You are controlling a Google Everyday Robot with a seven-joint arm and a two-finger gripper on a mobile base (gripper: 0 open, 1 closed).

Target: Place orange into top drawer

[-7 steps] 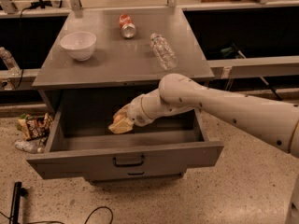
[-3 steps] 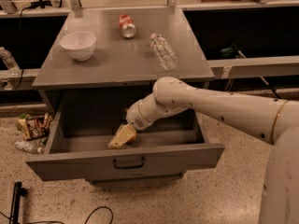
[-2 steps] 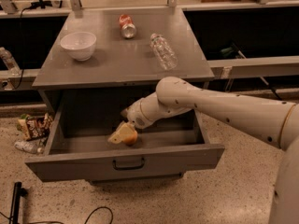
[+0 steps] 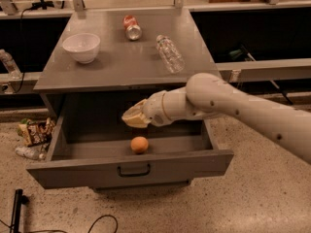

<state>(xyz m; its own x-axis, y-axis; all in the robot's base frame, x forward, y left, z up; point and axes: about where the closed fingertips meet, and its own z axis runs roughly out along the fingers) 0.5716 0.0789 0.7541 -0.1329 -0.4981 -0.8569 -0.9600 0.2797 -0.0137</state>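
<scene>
The orange (image 4: 139, 144) lies on the floor of the open top drawer (image 4: 129, 168), near its front panel and a little right of the dark bar handle (image 4: 133, 171). My gripper (image 4: 132, 118) hovers above the drawer, just up and left of the orange and apart from it. It holds nothing. The white arm reaches in from the right across the drawer's back right part.
On the grey cabinet top (image 4: 112, 67) stand a white bowl (image 4: 81, 47), a red-and-silver soda can (image 4: 131, 27) lying down, and a clear plastic bottle (image 4: 169, 53) on its side. Snack bags and litter (image 4: 33, 132) lie on the floor left of the drawer.
The gripper was down in the drawer over the orange; now it has risen and the orange lies free on the drawer floor.
</scene>
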